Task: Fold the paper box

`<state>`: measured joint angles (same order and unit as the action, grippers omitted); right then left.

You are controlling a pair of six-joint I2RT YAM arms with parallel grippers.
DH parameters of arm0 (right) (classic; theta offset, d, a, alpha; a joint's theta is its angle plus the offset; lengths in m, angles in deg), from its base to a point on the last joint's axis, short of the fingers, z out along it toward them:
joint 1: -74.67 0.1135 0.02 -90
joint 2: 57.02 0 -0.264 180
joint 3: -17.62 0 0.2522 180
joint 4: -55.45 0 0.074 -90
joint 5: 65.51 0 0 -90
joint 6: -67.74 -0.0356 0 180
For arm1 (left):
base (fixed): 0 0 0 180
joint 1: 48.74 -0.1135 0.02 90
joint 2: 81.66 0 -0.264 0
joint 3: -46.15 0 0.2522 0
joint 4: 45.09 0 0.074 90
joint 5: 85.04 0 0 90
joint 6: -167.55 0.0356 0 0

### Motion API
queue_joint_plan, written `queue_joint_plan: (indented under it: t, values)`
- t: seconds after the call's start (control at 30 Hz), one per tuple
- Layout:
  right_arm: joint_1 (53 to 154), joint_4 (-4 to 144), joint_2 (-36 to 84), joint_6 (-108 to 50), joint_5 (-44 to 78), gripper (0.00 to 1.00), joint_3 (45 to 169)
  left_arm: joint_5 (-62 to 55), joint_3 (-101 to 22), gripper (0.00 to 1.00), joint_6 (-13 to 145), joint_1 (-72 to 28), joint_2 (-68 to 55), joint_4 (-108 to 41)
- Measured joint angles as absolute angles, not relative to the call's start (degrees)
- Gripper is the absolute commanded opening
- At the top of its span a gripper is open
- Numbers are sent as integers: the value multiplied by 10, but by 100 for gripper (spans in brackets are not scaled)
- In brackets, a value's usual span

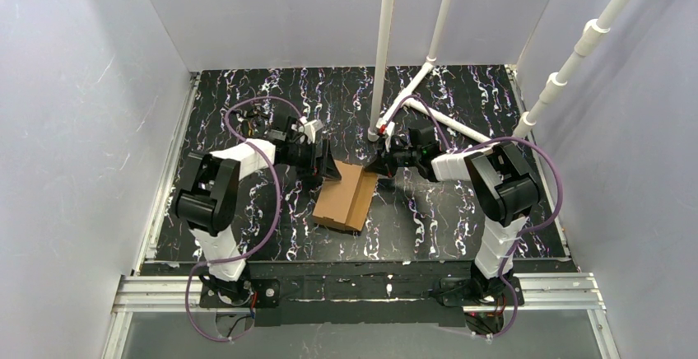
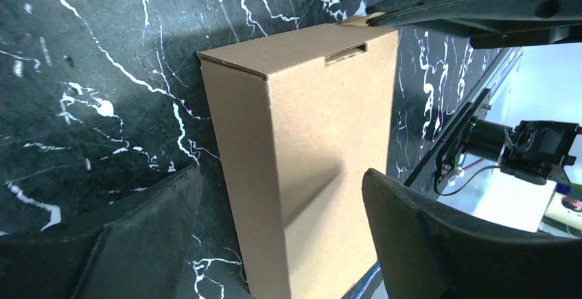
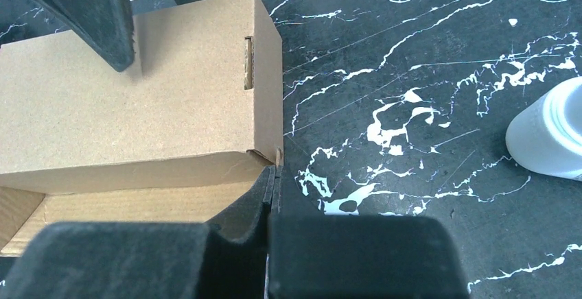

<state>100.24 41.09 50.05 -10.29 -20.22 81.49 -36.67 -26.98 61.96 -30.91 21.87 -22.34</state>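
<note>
**Box body erected; one end open**

The paper box (image 1: 346, 197) lies at the centre of the overhead view, on the table (image 1: 461, 211) between both arms; plain brown, unprinted, crisp creases, a tab slot (image 3: 248, 62) near one top edge. We judge the body formed; the end at lower left of the right wrist view shows bare interior, so closing remains. Left gripper (image 2: 281, 175) jaws stand wide, straddling the box; right gripper (image 3: 272, 182) jaws are drawn narrow at the box's end corner, seemingly pinching a flap.

Paper box (image 1: 346, 197), brown cardboard, lies on the black marbled table (image 1: 247, 95). Left gripper (image 1: 329, 167) is at its 10 o'clock corner and right gripper (image 1: 380, 164) at its 1 o'clock corner (jaw opening not discernible). White pipe frame (image 1: 383, 46) stands at 12 o'clock.
</note>
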Motion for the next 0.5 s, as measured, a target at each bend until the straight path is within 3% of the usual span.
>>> queue_joint_plan:
  t: [0.27, 0.5]
  values:
    - [1002, 405, 500, -123, -193, 1, 814, -238, -267, 94, 644, -279, 114, -214]
    - [1002, 404, 500, -133, -189, 1, 814, 20, -267, 94, 682, -109, 51, -179]
